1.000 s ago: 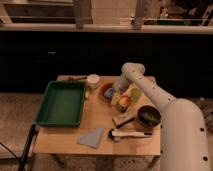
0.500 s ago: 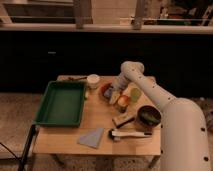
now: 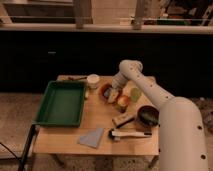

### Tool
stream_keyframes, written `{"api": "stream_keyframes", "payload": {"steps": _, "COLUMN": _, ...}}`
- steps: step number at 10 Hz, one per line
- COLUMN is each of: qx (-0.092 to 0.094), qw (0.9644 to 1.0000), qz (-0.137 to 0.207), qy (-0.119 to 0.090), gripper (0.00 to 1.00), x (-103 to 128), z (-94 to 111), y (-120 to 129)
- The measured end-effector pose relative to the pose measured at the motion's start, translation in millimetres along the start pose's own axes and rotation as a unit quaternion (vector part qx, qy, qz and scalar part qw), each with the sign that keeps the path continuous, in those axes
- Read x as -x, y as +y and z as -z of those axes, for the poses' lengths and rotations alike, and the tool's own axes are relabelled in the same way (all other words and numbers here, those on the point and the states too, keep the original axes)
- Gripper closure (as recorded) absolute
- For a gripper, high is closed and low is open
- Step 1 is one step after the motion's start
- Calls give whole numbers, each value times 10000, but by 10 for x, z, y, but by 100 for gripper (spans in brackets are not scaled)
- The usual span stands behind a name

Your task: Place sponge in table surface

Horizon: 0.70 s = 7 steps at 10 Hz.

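Observation:
My arm comes in from the lower right, bends at the far side of the table and points down. The gripper [image 3: 113, 94] hangs low over the table's far middle, at the right edge of an orange bowl [image 3: 104, 90]. A small light-blue patch at the gripper's left side looks like the sponge [image 3: 108, 92]. I cannot tell whether it is held or resting in the bowl. The table surface [image 3: 100, 117] is light wood, with bare wood in front of the bowl.
A green tray [image 3: 60, 102] fills the left side. A white cup [image 3: 93, 80] stands at the back. A yellow-green cup [image 3: 135, 94], a tan block [image 3: 123, 120], a dark bowl [image 3: 148, 116], a white-handled brush [image 3: 129, 134] and a grey-blue cloth [image 3: 91, 137] lie on the right and front.
The gripper has shifted slightly left, toward the orange bowl. Nothing else on the table has moved.

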Motion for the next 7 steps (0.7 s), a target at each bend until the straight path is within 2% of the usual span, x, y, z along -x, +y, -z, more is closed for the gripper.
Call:
{"api": "stream_keyframes", "payload": {"steps": 2, "qx": 2, "qw": 10000, "qz": 6, "qy": -6, "gripper": 24, "x": 3, "z": -1, "y": -29}}
{"api": "stream_keyframes", "payload": {"steps": 7, "qx": 84, "qw": 9999, "qz": -64, "qy": -48, "gripper": 73, "x": -108, "z": -82, "y": -67}}
